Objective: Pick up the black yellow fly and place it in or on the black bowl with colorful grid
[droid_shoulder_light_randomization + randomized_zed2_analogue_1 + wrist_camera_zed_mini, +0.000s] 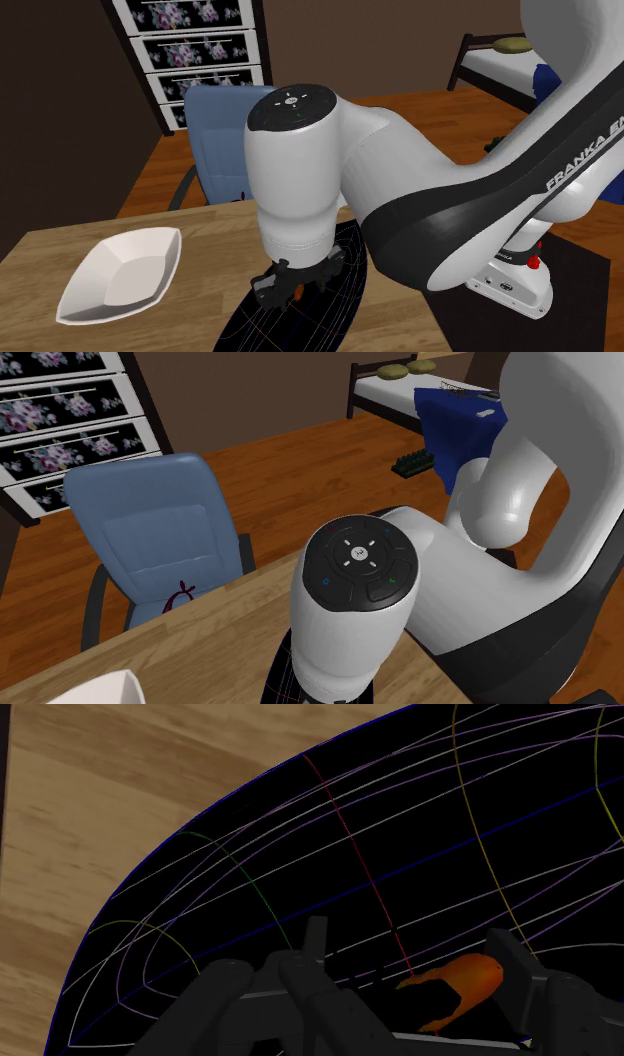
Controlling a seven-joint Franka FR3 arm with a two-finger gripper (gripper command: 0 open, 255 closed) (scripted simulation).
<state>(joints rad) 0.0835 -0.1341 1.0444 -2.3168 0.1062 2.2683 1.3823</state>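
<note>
**Asker:** Where is the fly right now?

**Me:** In my fingers [313, 949], which are closed part-way on it. An orange curved piece of the fly [462, 986] shows against one finger. If it has a dark part, I cannot tell it from the black behind it. It hangs over the inside of the black bowl [300, 844] with the coloured grid lines, and as far as I can judge it is not touching the bowl.

**Asker:** So only the placing is left?

**Me:** I think so. In the shoulder view I am low over the bowl, with the white dish [120, 272] well apart on the worktop [60, 250].

**Asker:** How do you do it well?

**Me:** I seem nearer the rim than the middle, so I would move inward a little first. That way a bounce ends in the bowl and not on the wood. Then I would go down close to the bowl's floor before letting go, because a thing this light may tumble from any height. I would open both fingers wide and evenly, since the fly rests against one of them and could cling to it. After that I would lift straight up and not sweep sideways.

**Asker:** What is the main risk?

**Me:** Dragging the fly out over the rim as I leave.
</note>
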